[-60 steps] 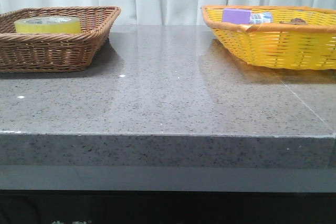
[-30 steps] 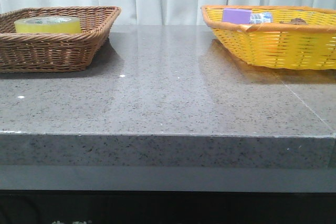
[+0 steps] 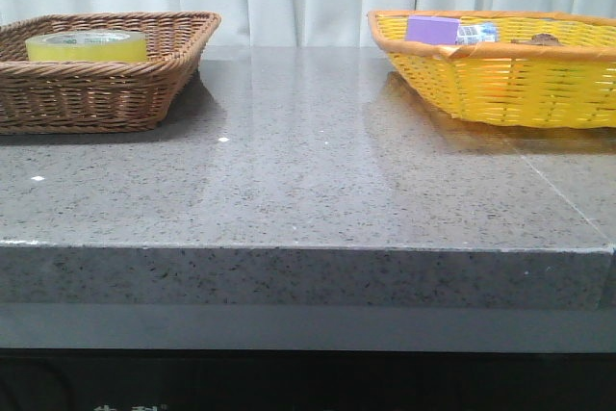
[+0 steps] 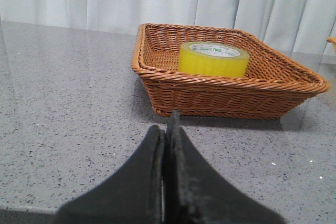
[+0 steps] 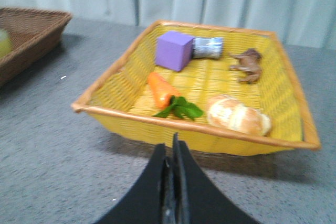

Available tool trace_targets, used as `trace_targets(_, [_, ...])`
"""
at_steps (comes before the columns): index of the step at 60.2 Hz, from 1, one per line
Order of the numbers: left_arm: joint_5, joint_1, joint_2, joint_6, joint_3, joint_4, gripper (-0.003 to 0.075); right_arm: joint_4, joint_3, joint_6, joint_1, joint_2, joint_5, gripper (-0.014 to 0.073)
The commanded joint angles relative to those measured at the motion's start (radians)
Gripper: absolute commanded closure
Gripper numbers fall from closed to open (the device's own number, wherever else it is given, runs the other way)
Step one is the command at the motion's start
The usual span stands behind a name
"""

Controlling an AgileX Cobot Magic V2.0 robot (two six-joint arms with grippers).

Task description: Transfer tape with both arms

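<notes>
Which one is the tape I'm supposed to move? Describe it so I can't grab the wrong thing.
On the grey table, find the brown wicker basket on the robot's left side. The tape lies flat inside it, alone: a wide yellow translucent roll with green lettering on its white core, unlike the purple box in the yellow basket.

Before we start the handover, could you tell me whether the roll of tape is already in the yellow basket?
No, the tape lies flat in the brown wicker basket, while the yellow basket holds other items.
</notes>
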Motion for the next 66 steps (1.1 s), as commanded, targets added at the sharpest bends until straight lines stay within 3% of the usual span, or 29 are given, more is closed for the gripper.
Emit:
trace_targets(1, [-0.079,0.003,-0.018,-0.008,0.038,-0.010,0.0740,0.032,0.080,-0.002,-0.040,-0.067,-0.163,0.0664])
trace_targets(9, [-0.079,0.003,-0.018,-0.008,0.038,-0.010,0.0740,0.085,0.228,-0.002,-0.081,-0.170,-0.227,0.0664])
trace_targets(23, [-0.079,0.003,-0.018,-0.008,0.038,-0.010,0.0740,0.084,0.412,-0.002,-0.050,-0.267,-0.366,0.0664])
trace_targets(56, [-0.077,0.003,-0.018,-0.008,0.038,-0.010,0.0740,0.079,0.413,-0.002,-0.046,-0.264,-0.407,0.0664])
trace_targets(66, [-0.077,0.003,-0.018,-0.008,0.038,-0.010,0.0740,-0.021,0.413,0.056,-0.046,-0.265,-0.419,0.0664])
